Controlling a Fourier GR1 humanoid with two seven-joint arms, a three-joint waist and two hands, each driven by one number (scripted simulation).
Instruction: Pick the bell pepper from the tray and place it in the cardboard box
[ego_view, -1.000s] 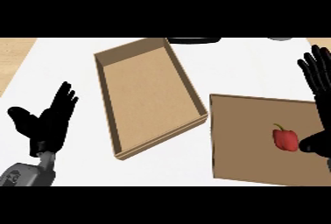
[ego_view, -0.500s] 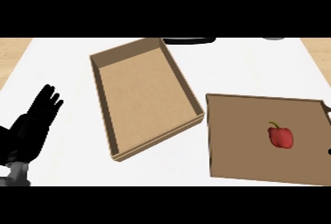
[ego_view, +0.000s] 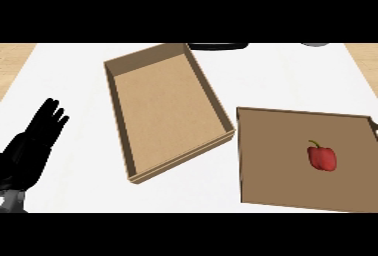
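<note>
Small red bell pepper (ego_view: 322, 158) with a green stem lying near the middle of the flat brown tray (ego_view: 273, 150); the open, tan cardboard box (ego_view: 166, 107) stands just beside the tray's left edge. Left hand (ego_view: 33, 145), fingers straight, holds nothing, near the counter's left edge; right hand unseen. The pepper likely handles light, stiff and smooth-skinned: grasp across its body.

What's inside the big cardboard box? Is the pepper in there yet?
The cardboard box has nothing showing inside, only its brown floor. Its near walls hide no more than a thin strip. The red bell pepper lies on the tray.
</note>
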